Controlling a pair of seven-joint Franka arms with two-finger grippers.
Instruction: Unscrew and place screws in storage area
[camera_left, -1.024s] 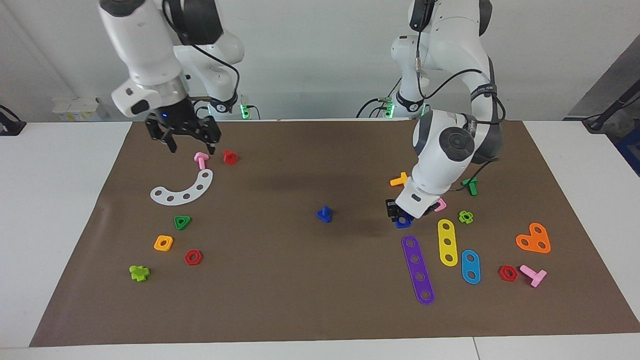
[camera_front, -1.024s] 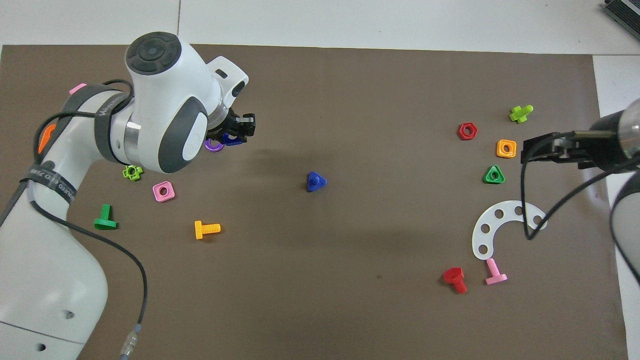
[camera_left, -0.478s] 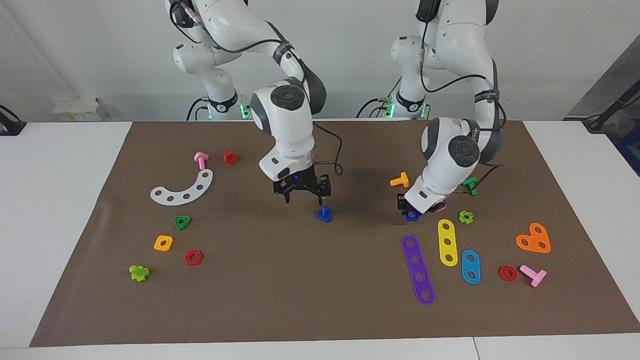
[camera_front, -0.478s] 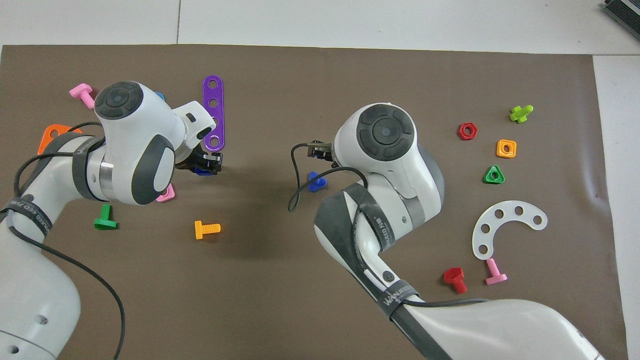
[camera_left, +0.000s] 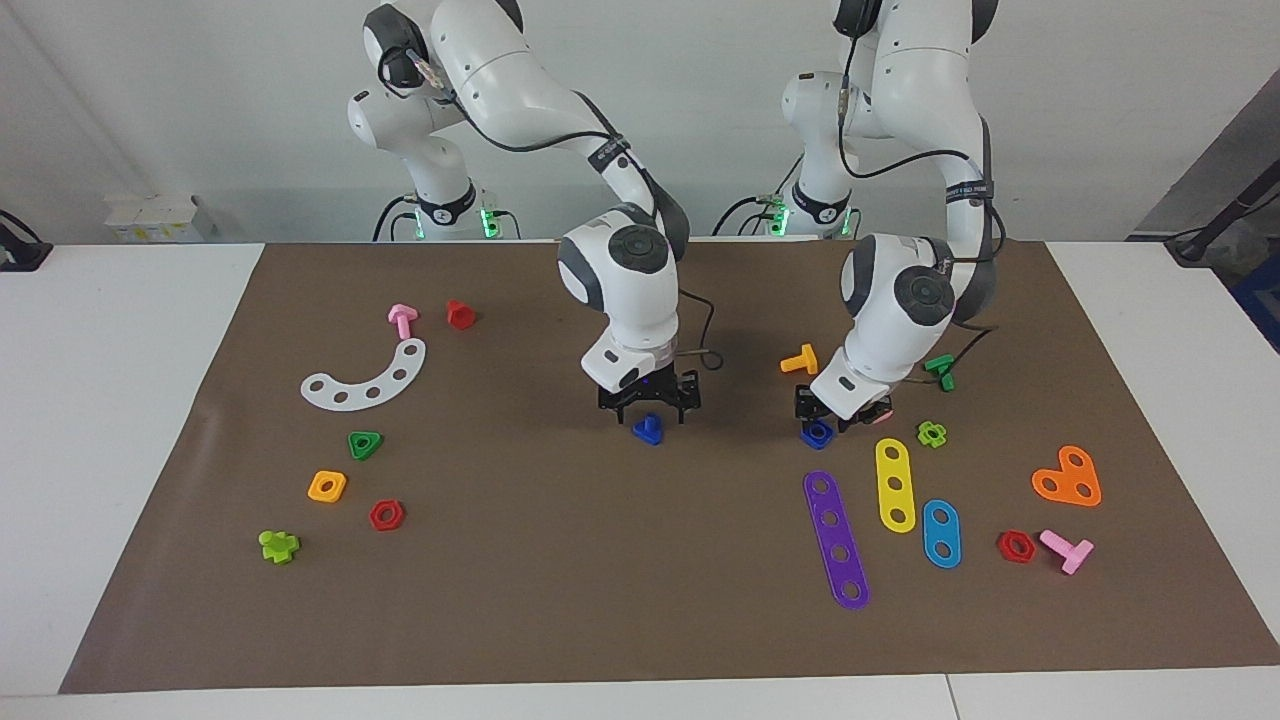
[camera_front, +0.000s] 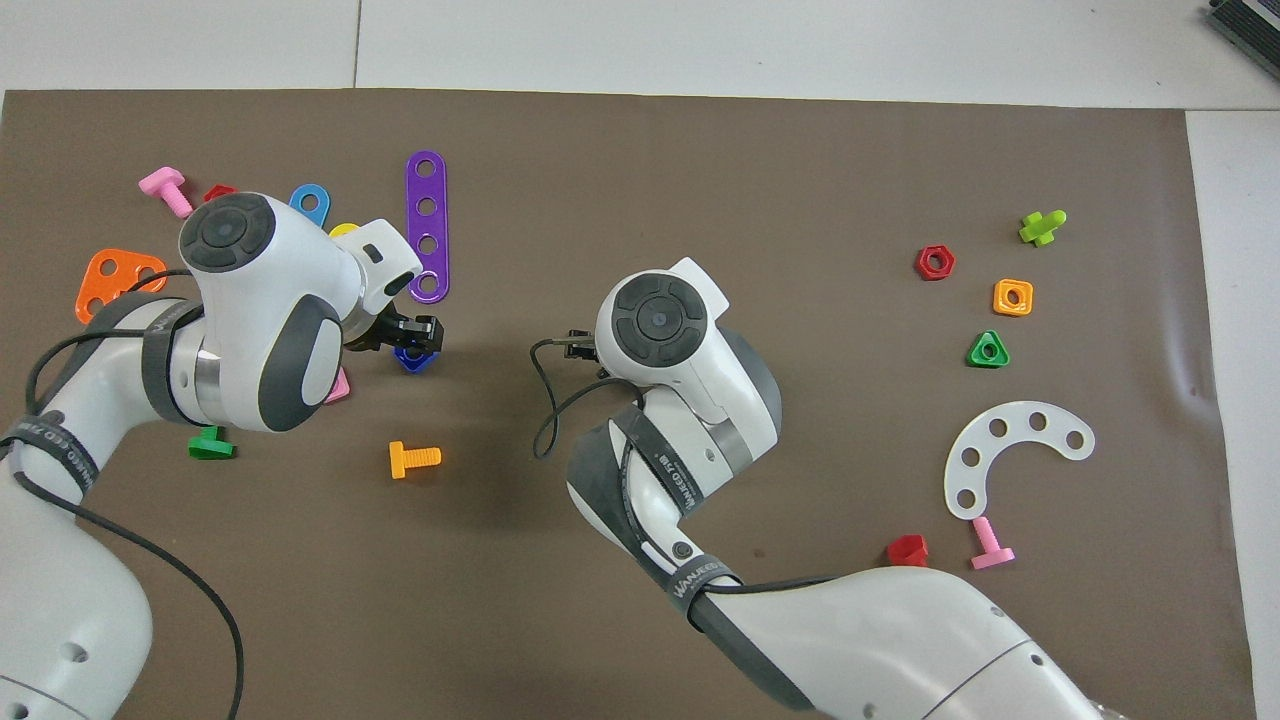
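Observation:
The screw, a small dark-blue bolt (camera_left: 648, 430), stands head down on the brown mat (camera_left: 560, 600) near its middle. My right gripper (camera_left: 648, 406) hangs open just above it, one finger to each side, not touching. In the overhead view the right arm's wrist (camera_front: 660, 320) hides the bolt but not all of the gripper. My left gripper (camera_left: 822, 413) is low over a dark-blue square nut (camera_left: 816, 434), which lies flat on the mat toward the left arm's end. Its fingers (camera_front: 430, 326) stand apart above that nut (camera_front: 413, 358).
Around the left gripper lie an orange bolt (camera_left: 800, 360), a purple strip (camera_left: 836, 540), a yellow strip (camera_left: 895, 485), a light-blue oval plate (camera_left: 941, 533) and an orange plate (camera_left: 1068, 476). A white arc (camera_left: 366, 378) and several small nuts lie toward the right arm's end.
The right arm swung from its end of the table to the middle and came down over the blue bolt. The left gripper, shut on the blue nut before, has opened.

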